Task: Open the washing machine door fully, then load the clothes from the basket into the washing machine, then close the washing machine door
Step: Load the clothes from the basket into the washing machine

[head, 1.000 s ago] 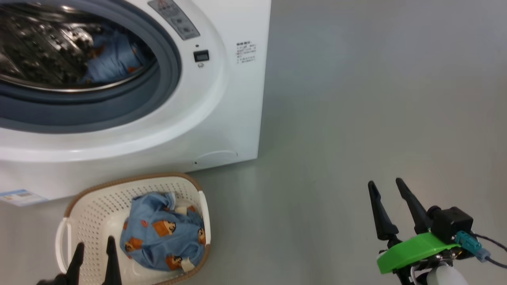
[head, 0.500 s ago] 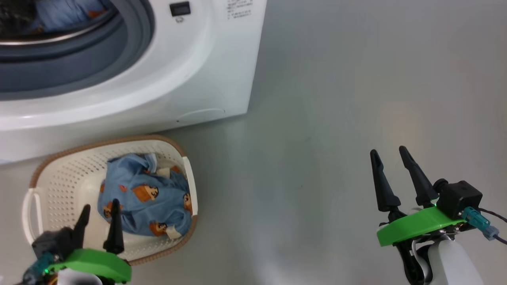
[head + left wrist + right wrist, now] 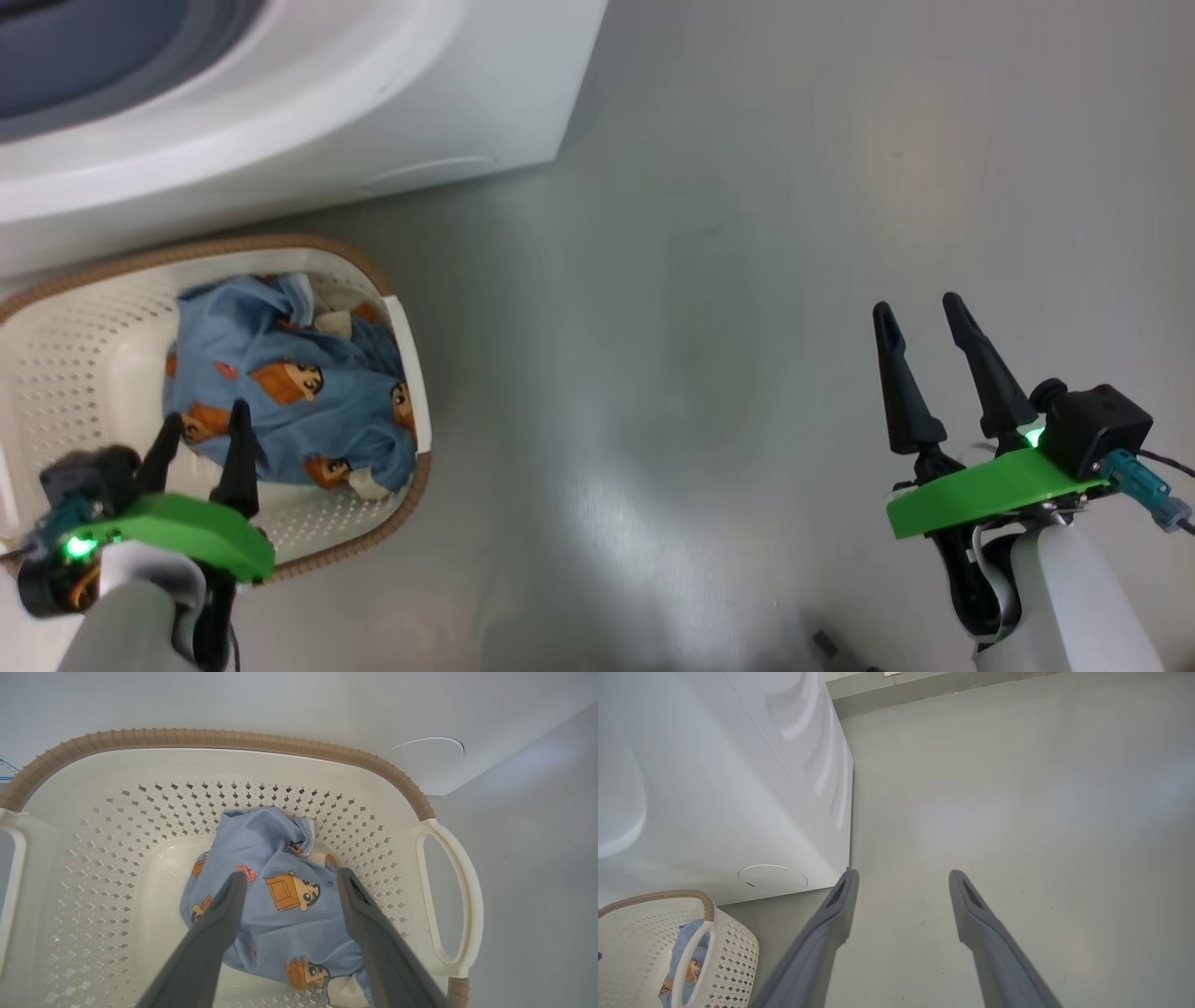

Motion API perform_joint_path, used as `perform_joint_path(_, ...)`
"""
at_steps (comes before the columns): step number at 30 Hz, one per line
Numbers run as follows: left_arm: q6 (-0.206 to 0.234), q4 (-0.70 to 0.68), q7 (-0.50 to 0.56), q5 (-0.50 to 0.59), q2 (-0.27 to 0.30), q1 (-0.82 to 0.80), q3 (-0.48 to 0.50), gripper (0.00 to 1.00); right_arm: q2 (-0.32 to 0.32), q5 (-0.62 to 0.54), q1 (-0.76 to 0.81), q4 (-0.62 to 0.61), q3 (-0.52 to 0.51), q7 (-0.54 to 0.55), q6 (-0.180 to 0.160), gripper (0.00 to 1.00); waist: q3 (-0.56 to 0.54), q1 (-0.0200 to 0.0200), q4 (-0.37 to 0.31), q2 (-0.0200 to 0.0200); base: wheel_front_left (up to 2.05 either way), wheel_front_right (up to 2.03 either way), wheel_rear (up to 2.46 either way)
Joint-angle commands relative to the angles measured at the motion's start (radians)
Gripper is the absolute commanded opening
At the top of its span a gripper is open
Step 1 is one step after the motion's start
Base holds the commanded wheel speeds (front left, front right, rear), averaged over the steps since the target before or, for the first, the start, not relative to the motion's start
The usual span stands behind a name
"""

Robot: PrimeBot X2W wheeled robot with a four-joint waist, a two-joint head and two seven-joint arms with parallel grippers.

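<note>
The cream basket point(image 3: 84, 373) stands on the floor before the white washing machine point(image 3: 327, 112), with the light blue clothes point(image 3: 289, 373) bunched inside it. My left gripper point(image 3: 207, 420) hovers open over the basket's near side, fingers pointing at the bundle. In the left wrist view the clothes point(image 3: 275, 900) lie between and beyond the spread fingers of that gripper point(image 3: 290, 876), inside the basket point(image 3: 210, 737). My right gripper point(image 3: 917, 310) is open and empty above bare floor, well to the right. The washing machine door is out of view.
Grey floor point(image 3: 700, 327) stretches to the right of the washer and basket. The round service cap point(image 3: 773, 878) sits low on the washer front point(image 3: 738, 788), just behind the basket point(image 3: 733, 952). A strip of the grey gasket point(image 3: 93, 56) shows at the top left.
The head camera has tilted down, so the washer's opening has slid up out of the picture. My left gripper has come further over the clothes in the basket, still open. The right gripper stays open.
</note>
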Motion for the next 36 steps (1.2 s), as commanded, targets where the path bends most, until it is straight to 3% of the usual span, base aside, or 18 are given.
perform_joint_path(1, -0.003, 0.01, -0.008, -0.026, 0.045, -0.027, 0.007, 1.0, 0.001, 0.019, -0.002, -0.028, 0.023, -0.012, 0.002, 1.0, 0.071, 0.0, -0.007, -0.0001, 0.0, 0.0, 0.0)
perform_joint_path(18, -0.003, 0.171, -0.007, -0.163, 0.156, -0.242, -0.2, 1.0, 0.001, 0.039, -0.033, -0.062, 0.032, -0.012, 0.002, 1.0, 0.254, 0.0, -0.032, -0.0001, 0.0, 0.0, 0.0)
perform_joint_path(36, -0.003, 0.245, 0.012, -0.304, 0.251, -0.396, -0.318, 1.0, 0.001, 0.08, -0.045, -0.075, 0.066, -0.012, 0.002, 1.0, 0.358, 0.0, -0.092, -0.0001, 0.0, 0.0, 0.0)
